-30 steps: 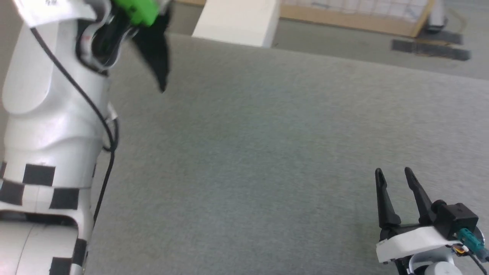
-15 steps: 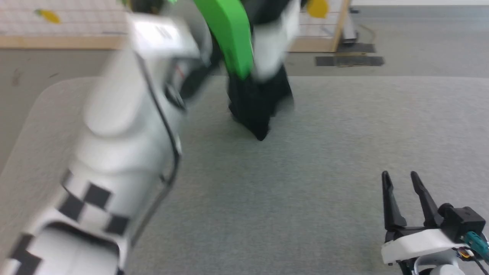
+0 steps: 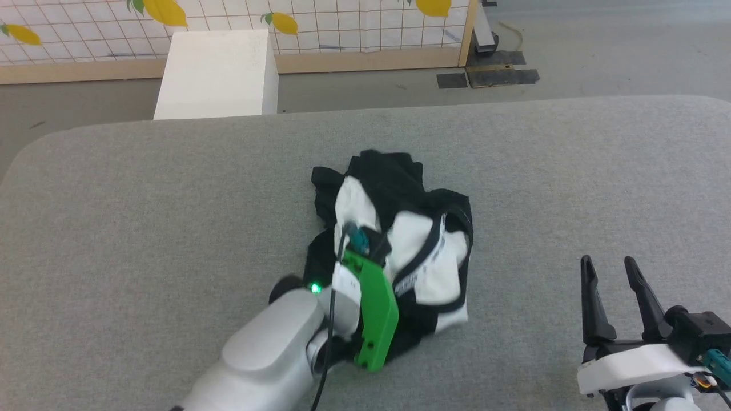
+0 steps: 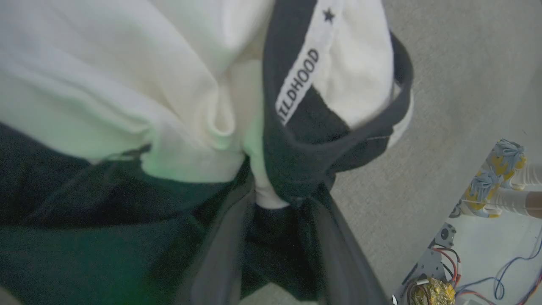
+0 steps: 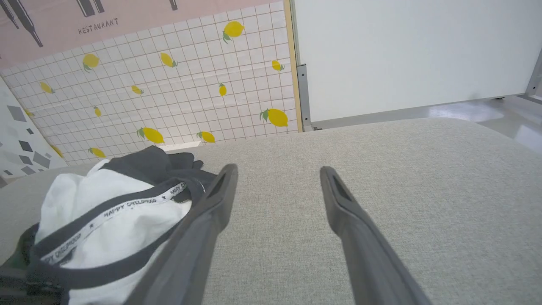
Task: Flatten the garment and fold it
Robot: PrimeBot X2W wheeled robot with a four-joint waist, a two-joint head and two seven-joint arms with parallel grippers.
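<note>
The garment (image 3: 425,251), a black-and-white T-shirt, lies in a crumpled heap at the middle of the grey table (image 3: 114,200). Its white band with black lettering (image 4: 301,82) runs along a black edge. My left arm's green wrist mount (image 3: 374,311) sits over the heap's near side. In the left wrist view, my left gripper (image 4: 281,195) is shut on a bunch of black and white cloth, its fingers partly buried. My right gripper (image 3: 607,262) stands open near the table's front right, to the right of the garment (image 5: 106,212), with nothing between its fingers (image 5: 220,190).
A white box (image 3: 217,74) stands on the floor just past the table's far edge. Behind it is a tiled panel with lemons (image 3: 342,23) in a wooden frame. Bare grey tabletop spreads left and right of the heap.
The head camera has swung. My left arm, raised with black cloth hanging from it, has come down, and the garment now lies heaped on the table. The right gripper stays open.
</note>
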